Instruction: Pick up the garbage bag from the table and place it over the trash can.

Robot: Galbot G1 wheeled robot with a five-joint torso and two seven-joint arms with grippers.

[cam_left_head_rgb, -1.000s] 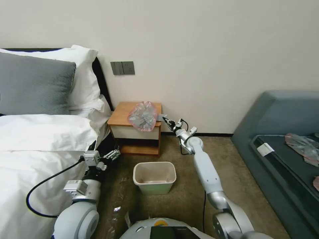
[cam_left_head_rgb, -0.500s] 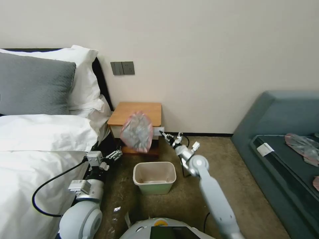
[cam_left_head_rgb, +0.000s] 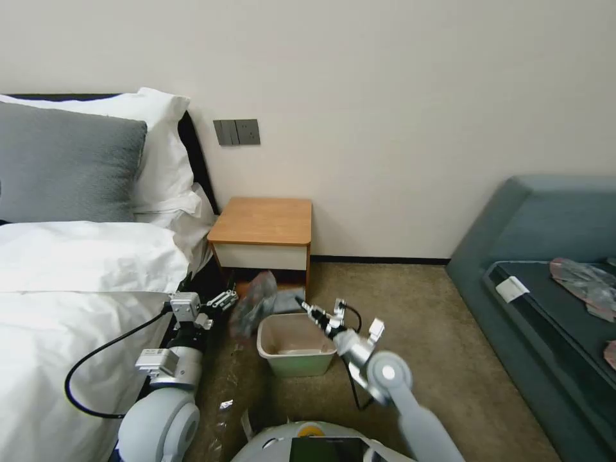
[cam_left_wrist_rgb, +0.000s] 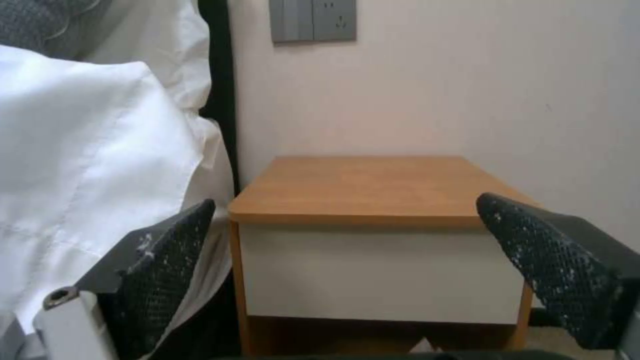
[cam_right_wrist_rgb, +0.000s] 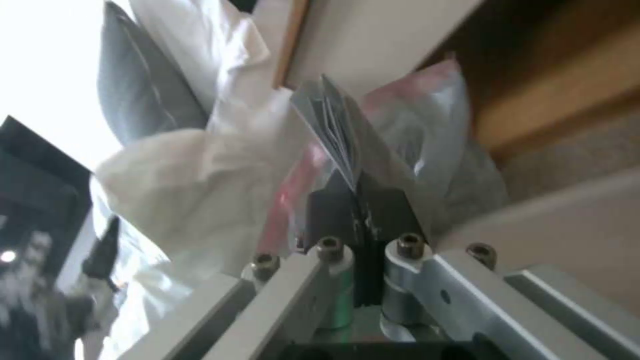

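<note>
Since the bag is off the table, carrying is the step in hand.
Right gripper [cam_left_head_rgb: 301, 301]: pinched tight on a fold of the thin, wrinkly grey garbage bag with pink rim [cam_left_head_rgb: 253, 307].
Bag: hanging at the 10 o'clock corner of the cream-rimmed, pale green plastic trash can [cam_left_head_rgb: 299, 344].
Left gripper [cam_left_head_rgb: 224, 299]: spread wide, idle at 9 o'clock of the bin.
Table: orange-brown wooden nightstand [cam_left_head_rgb: 264, 221] at 12 o'clock.
Next: likely spreading the bag's mouth over the rim.

head: high, down | wrists: low, near, perhaps share table [cam_left_wrist_rgb: 360, 185]

Wall [cam_left_head_rgb: 398, 96]: plain cream, grey switch plate [cam_left_head_rgb: 237, 131]
Floor [cam_left_head_rgb: 398, 321]: brown carpet
Bed [cam_left_head_rgb: 77, 269]: white linen, grey pillow [cam_left_head_rgb: 64, 163]
Sofa [cam_left_head_rgb: 545, 224]: blue-grey
</note>
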